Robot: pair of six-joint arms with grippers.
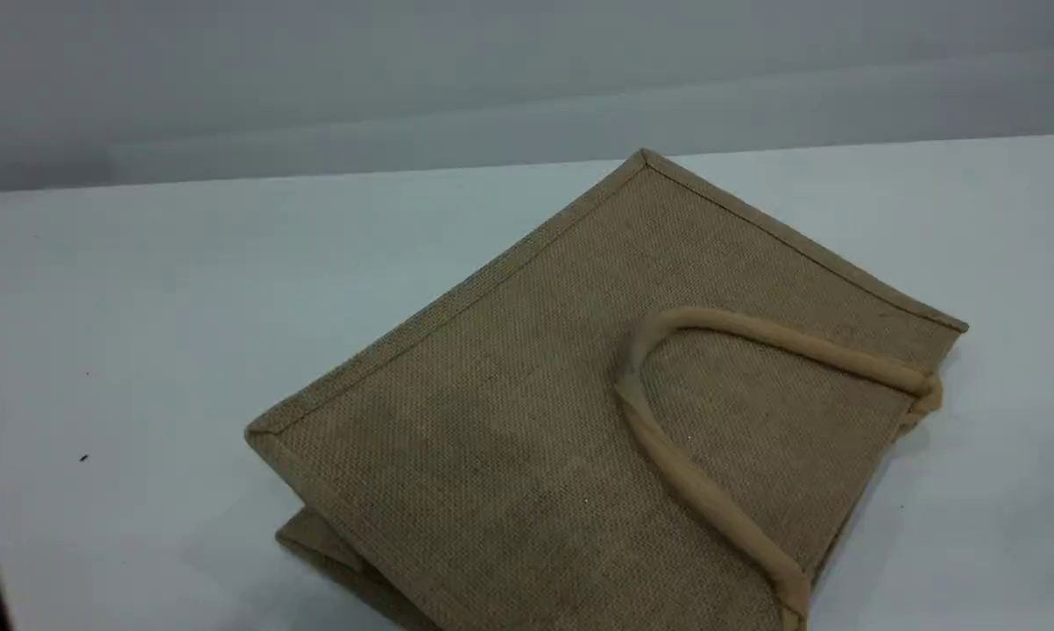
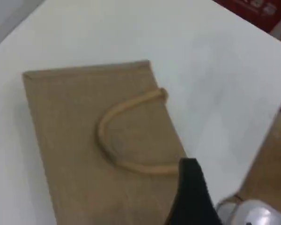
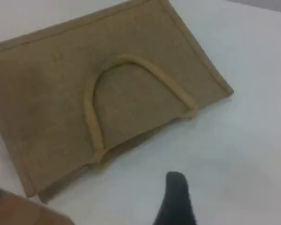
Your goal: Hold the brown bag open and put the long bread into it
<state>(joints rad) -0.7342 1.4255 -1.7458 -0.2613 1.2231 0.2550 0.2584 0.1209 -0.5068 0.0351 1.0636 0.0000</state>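
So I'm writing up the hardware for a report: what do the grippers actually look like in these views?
Little shows. The left gripper appears as one matte black, tapering fingertip with a silvery metallic part beside it. The right gripper shows one black fingertip with a rounded end. No markings or cables are visible, and only a dark sliver of the left arm appears in the scene view.

Left arm: only a dark sliver at the left edge of the scene view.
Left gripper (image 2: 193,197): one dark fingertip at the bottom edge of its wrist view, touching nothing; spread not visible.
Right arm: out of the scene view.
Right gripper (image 3: 176,199): one dark fingertip, clear of everything; jaws wide apart.
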